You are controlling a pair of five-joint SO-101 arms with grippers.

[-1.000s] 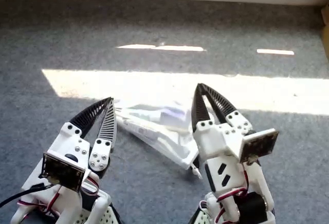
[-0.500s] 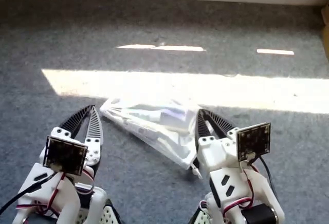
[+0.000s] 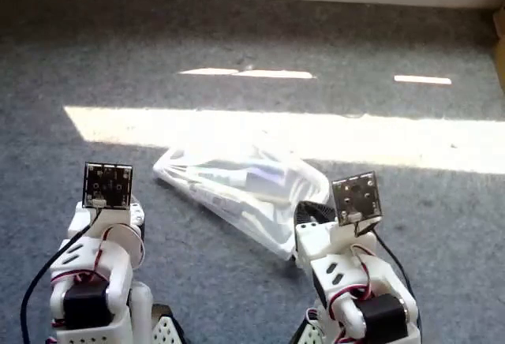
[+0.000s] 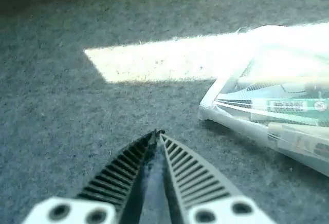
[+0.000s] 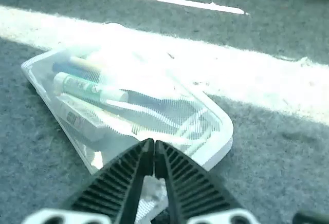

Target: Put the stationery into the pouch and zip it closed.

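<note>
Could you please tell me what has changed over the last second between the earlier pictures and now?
Both arms moved down toward the carpet. The left gripper and the right gripper are shut and hold nothing. The pouch, with the stationery inside, lies where it did on the grey carpet.

Beside the left claw (image 4: 156, 133), the pouch (image 4: 267, 116) runs off the picture's edge, and its far end is washed out to white. Its near corner lies hidden behind the right claw (image 5: 153, 143). Whether it is zipped closed cannot be told, and the stationery (image 5: 87, 88) inside is blurred.
</note>
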